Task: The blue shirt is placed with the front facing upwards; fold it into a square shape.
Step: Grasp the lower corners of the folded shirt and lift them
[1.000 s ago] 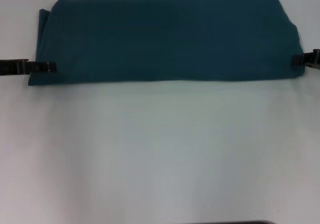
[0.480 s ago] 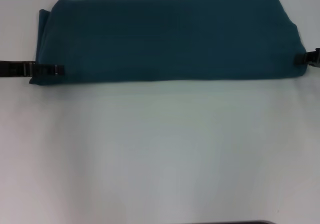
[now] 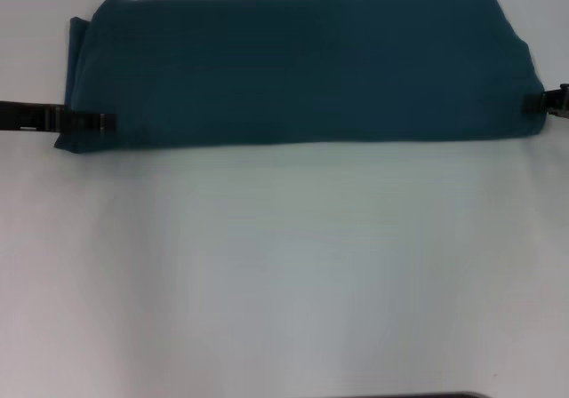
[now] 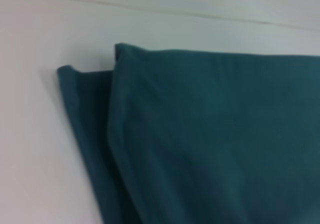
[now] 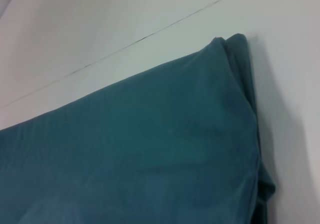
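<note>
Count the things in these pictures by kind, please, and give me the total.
Blue shirt, folded into a long band: 1
Grippers: 2, left gripper and right gripper, one at each end of the shirt
White table: 1
Total: 4

Matt cotton-like blue shirt (image 3: 293,65); smooth white table (image 3: 284,265).

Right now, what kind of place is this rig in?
Likely a lab or test bench for cloth folding: a plain white table, one folded blue shirt and nothing else on it, the left gripper and right gripper at its ends.
</note>
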Controlling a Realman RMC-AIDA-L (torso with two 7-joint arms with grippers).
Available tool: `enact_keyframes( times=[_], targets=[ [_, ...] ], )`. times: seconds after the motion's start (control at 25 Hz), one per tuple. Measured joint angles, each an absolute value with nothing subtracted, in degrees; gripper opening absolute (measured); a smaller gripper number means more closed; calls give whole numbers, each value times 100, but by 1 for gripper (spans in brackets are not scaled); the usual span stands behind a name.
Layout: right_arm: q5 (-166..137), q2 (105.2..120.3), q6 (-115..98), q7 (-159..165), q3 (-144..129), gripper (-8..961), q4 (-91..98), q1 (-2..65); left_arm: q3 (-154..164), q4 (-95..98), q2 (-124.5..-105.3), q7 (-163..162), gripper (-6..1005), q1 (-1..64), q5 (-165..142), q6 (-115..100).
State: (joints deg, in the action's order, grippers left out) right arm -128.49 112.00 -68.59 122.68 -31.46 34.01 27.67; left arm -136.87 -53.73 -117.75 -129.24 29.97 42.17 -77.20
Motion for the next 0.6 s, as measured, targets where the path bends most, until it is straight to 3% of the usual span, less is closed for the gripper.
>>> enact_keyframes(
  times=[0.6],
  targets=[
    [-12849, 11233, -6855, 12268, -3129, 13, 3401, 2767, -13680, -5121, -11753, -12900, 920, 3001, 3965, -7560]
  ],
)
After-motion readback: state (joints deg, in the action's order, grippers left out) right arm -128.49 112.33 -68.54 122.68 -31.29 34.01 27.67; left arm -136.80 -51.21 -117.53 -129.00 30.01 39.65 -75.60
